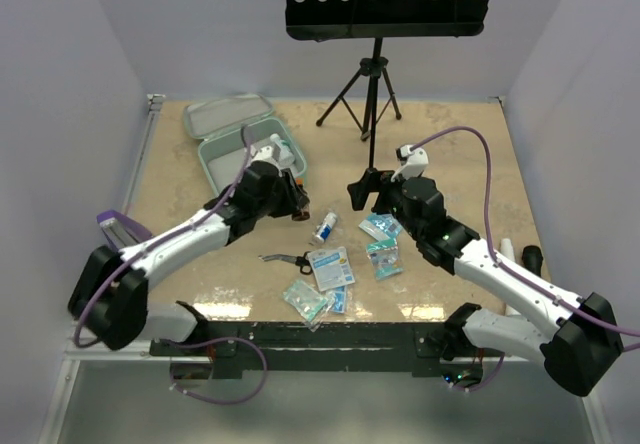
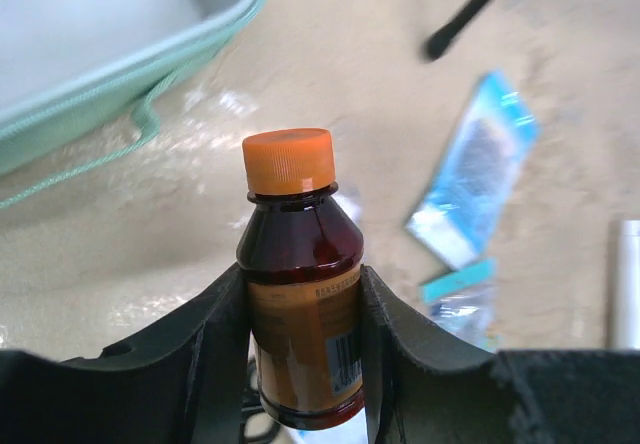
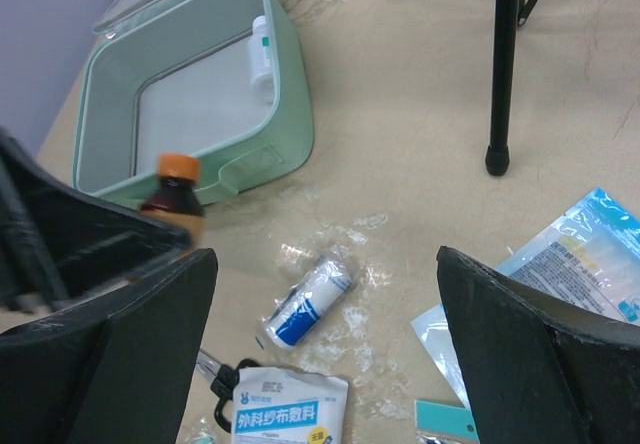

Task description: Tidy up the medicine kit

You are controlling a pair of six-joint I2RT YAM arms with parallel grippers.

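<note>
left tool (image 2: 305,339): partly closed, both fingers (image 2: 210,354) pressed against the sides of a brown bottle (image 2: 303,274) with an orange cap. the bottle stands upright in the grip, cap clear above the fingers. whether its base touches the tabletop (image 1: 450,154) cannot be told. in the top view this tool (image 1: 298,204) sits just beside the near right corner of the medicine kit (image 1: 240,139).

right tool (image 3: 320,344): fingers spread wide, nothing between them. it hangs over the middle of the tabletop, above a small blue-and-white roll (image 3: 305,299) and a white gauze packet (image 3: 285,414).

medicine kit: mint-green case at the far left of the tabletop, lid open and lying flat behind the tray. the right wrist view shows the tray (image 3: 200,94) with a grey inside and one white tube (image 3: 261,49) against its far right wall. the rest of the tray floor that shows is bare. the left wrist view shows the tray's corner (image 2: 120,54) above and left of the bottle, apart from it.

loose items: the roll (image 1: 324,228) lies tilted at centre. blue packets (image 1: 382,239) lie to its right, below the right tool (image 1: 362,192). more packets (image 1: 318,289) lie near the front edge, partly overlapping. scissors (image 1: 285,259) lie just left of the gauze packet (image 1: 330,266).

other: a black music stand (image 1: 385,4) stands at the rear, its tripod feet on the tabletop. a purple holder (image 1: 120,226) sits at the left edge.
</note>
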